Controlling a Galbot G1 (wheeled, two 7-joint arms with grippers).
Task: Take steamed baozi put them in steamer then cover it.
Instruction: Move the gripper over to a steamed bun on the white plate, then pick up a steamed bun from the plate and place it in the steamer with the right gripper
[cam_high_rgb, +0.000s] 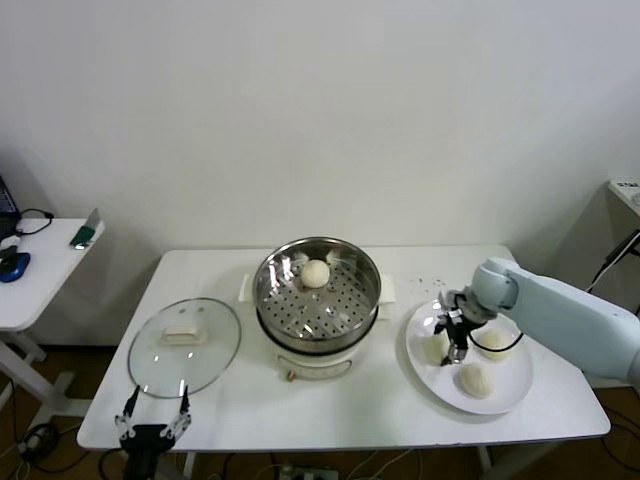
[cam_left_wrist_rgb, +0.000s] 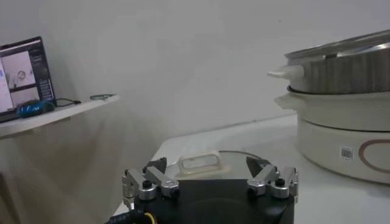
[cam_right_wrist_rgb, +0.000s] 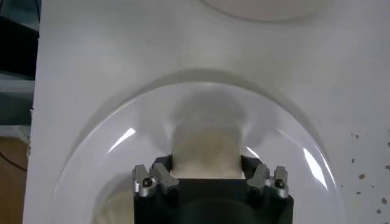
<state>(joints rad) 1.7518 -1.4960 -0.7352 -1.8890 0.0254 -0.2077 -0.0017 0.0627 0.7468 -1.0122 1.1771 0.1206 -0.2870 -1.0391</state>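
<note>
One baozi (cam_high_rgb: 315, 273) lies on the perforated floor of the steel steamer (cam_high_rgb: 264, 292) at the table's middle. On a white plate (cam_high_rgb: 508, 398) to the right lie three more. My right gripper (cam_high_rgb: 455, 350) is down on the plate, shut on the baozi (cam_right_wrist_rgb: 207, 143) nearest the steamer, whose sides touch both fingers in the right wrist view (cam_right_wrist_rgb: 207, 164). The other two baozi (cam_high_rgb: 495, 343) (cam_high_rgb: 476, 380) rest free beside it. The glass cover (cam_high_rgb: 185, 350) with its cream handle (cam_left_wrist_rgb: 198, 163) lies flat left of the steamer. My left gripper (cam_high_rgb: 152, 418) hovers open at the table's front left edge, just before the cover.
The steamer sits on a white pot base (cam_left_wrist_rgb: 341, 137) with side handles. A side table (cam_high_rgb: 40, 275) with small items stands at the far left. A wall runs behind the table. Dark specks dot the tabletop (cam_high_rgb: 425, 280) near the plate.
</note>
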